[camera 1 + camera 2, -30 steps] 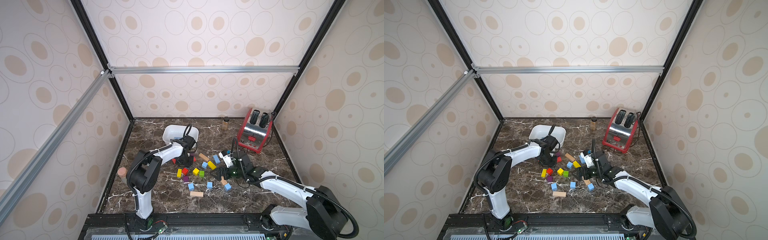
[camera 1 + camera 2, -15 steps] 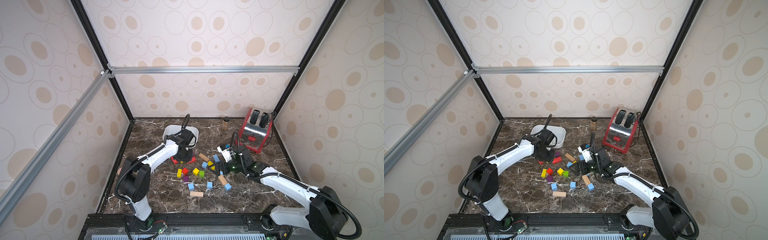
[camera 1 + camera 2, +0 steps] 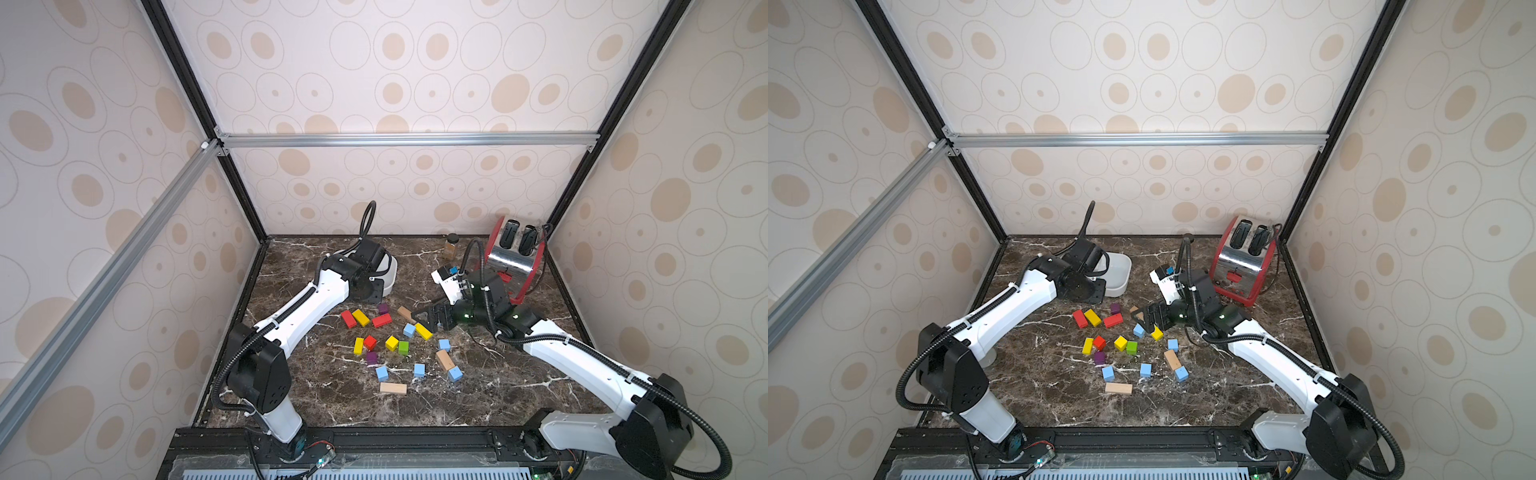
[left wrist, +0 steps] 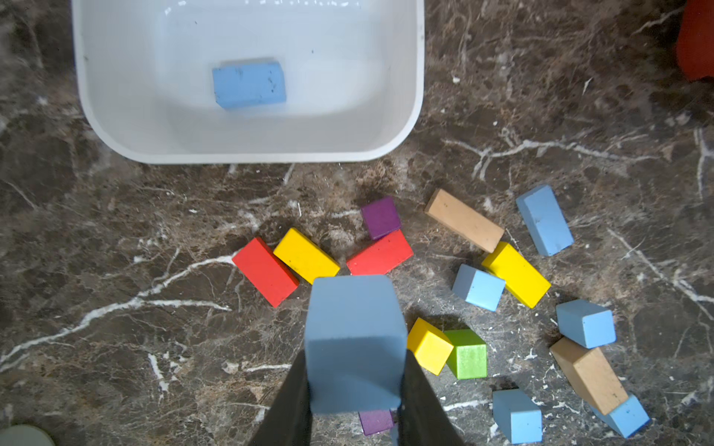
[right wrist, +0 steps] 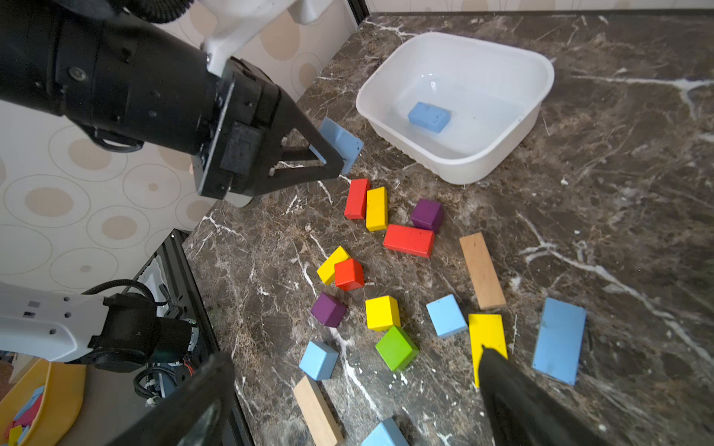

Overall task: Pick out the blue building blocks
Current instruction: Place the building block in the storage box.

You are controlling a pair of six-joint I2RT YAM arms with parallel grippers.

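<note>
My left gripper (image 4: 355, 363) is shut on a light blue block (image 4: 353, 328), held above the marble just in front of the white tub (image 4: 247, 156). The right wrist view shows the same block (image 5: 342, 141) between the left fingers. One blue brick (image 4: 249, 83) lies inside the tub. Several blue blocks stay loose in the pile: a brick (image 4: 544, 220) and cubes (image 4: 478, 287), (image 4: 585, 322), (image 4: 515, 415). My right gripper (image 5: 355, 382) stands open over the pile's right side with nothing between its fingers; both top views show it beside a blue cube (image 3: 409, 330).
Red, yellow, green, purple and tan blocks (image 3: 381, 320) lie mixed with the blue ones. A red toaster (image 3: 513, 253) and a small jar (image 3: 451, 245) stand at the back right. Enclosure walls close in the marble table on three sides.
The left arm has lifted the blue block from the pile and carried it back toward the tub. The right gripper has drifted slightly left over the pile, still open.
</note>
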